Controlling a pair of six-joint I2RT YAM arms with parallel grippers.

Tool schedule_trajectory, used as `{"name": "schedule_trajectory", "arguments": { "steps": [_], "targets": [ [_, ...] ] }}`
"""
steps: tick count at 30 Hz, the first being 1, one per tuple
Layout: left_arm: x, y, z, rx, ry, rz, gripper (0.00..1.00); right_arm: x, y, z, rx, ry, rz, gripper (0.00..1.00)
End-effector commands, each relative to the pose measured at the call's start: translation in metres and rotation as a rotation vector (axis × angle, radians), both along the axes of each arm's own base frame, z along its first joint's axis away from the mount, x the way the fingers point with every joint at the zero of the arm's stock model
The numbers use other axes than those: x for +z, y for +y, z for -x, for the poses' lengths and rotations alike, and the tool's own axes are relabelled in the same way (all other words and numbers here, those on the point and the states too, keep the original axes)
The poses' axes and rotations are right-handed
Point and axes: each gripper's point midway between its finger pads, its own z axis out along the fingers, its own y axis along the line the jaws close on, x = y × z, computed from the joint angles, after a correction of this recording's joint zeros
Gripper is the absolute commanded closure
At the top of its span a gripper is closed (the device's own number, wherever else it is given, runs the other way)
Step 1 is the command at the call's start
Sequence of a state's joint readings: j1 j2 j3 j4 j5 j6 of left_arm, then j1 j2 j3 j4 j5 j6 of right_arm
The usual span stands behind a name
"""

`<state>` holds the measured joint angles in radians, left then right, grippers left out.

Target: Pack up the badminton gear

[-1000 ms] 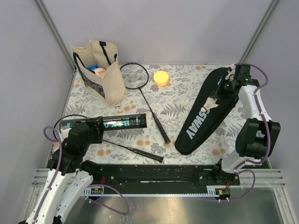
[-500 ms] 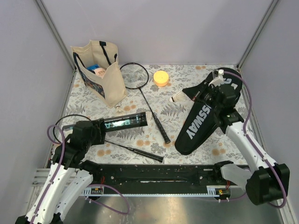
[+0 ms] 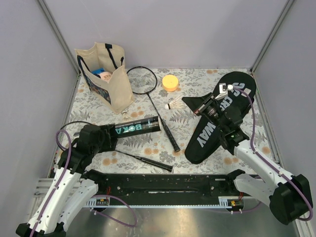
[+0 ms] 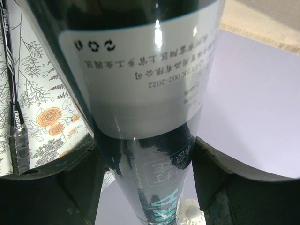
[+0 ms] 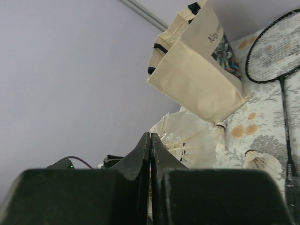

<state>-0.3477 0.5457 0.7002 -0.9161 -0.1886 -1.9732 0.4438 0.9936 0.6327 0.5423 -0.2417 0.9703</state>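
The left gripper (image 4: pixel 145 159) clamped the lettered tube (image 4: pixel 140 93), which lay in front of the tote bag (image 3: pixel 116 91), probably steadying it for loading. The right gripper (image 5: pixel 150 137) was pinched shut on a shuttlecock (image 5: pixel 185 136), right of the bag.

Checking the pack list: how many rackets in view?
2. One racket lies mid-table, head beside the tote, handle toward the cover. The other racket lies nearer the front, handle pointing right, head partly hidden at left. The cover could hide more.
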Motion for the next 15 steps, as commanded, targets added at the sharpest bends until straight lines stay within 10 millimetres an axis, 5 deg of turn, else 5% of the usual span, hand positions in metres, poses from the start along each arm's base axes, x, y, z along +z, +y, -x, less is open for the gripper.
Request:
{"name": "schedule_trajectory", "arguments": {
  "steps": [1, 15],
  "targets": [
    [0.027, -0.009, -0.014, 0.03, -0.088, 0.115, 0.59, 0.029, 0.009, 0.014, 0.017, -0.067, -0.087, 1.0],
    [0.033, -0.011, -0.019, 0.033, -0.122, 0.134, 0.59, 0.017, 0.014, 0.038, -0.008, -0.05, -0.033, 1.0]
  ]
}}
